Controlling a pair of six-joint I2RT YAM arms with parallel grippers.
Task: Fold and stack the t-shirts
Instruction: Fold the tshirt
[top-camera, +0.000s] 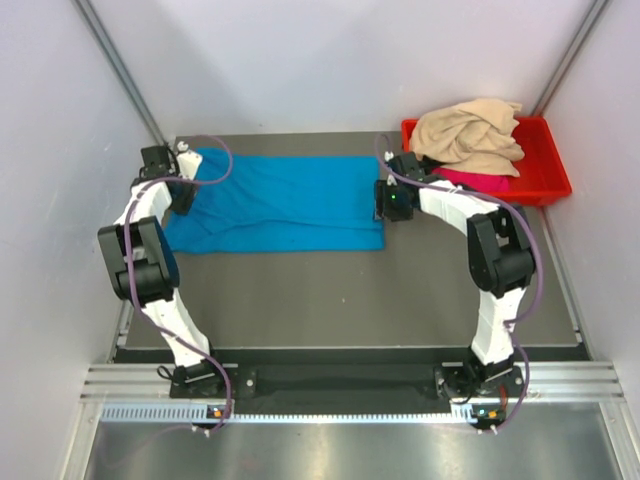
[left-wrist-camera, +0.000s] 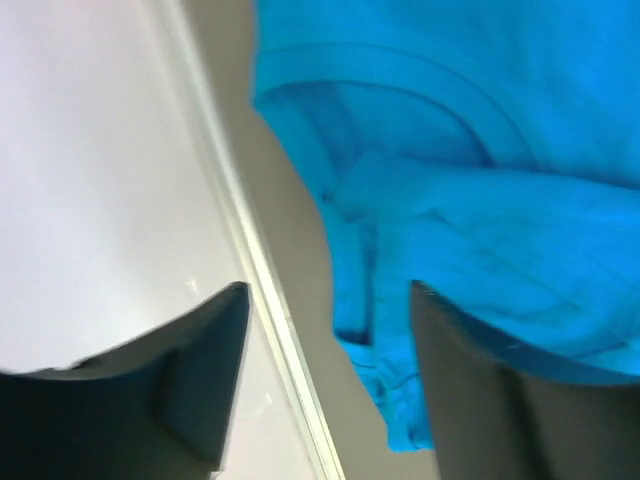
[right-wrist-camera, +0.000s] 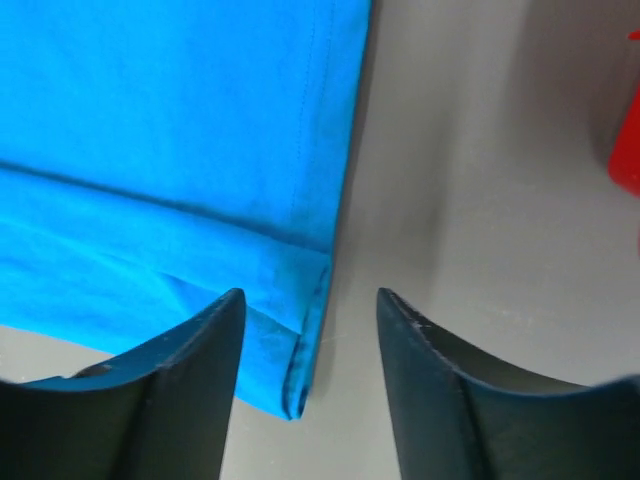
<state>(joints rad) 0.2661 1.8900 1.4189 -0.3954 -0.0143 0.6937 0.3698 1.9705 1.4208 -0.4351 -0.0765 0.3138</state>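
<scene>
The turquoise-blue t-shirt (top-camera: 280, 203) lies folded into a long band across the back of the dark mat. My left gripper (top-camera: 183, 200) is open over its left end; in the left wrist view the bunched sleeve and collar (left-wrist-camera: 400, 300) lie between the fingers (left-wrist-camera: 215, 370). My right gripper (top-camera: 382, 212) is open over the shirt's right edge; in the right wrist view the hemmed corner (right-wrist-camera: 300, 370) sits between the fingers (right-wrist-camera: 200, 380). The beige-tan t-shirt (top-camera: 468, 133) is heaped on the magenta-pink one (top-camera: 480, 182) in the red bin.
The red bin (top-camera: 545, 170) stands at the back right corner. A white wall and metal rail (left-wrist-camera: 250, 260) run close along the left gripper. Grey mat (top-camera: 330, 290) lies in front of the blue shirt.
</scene>
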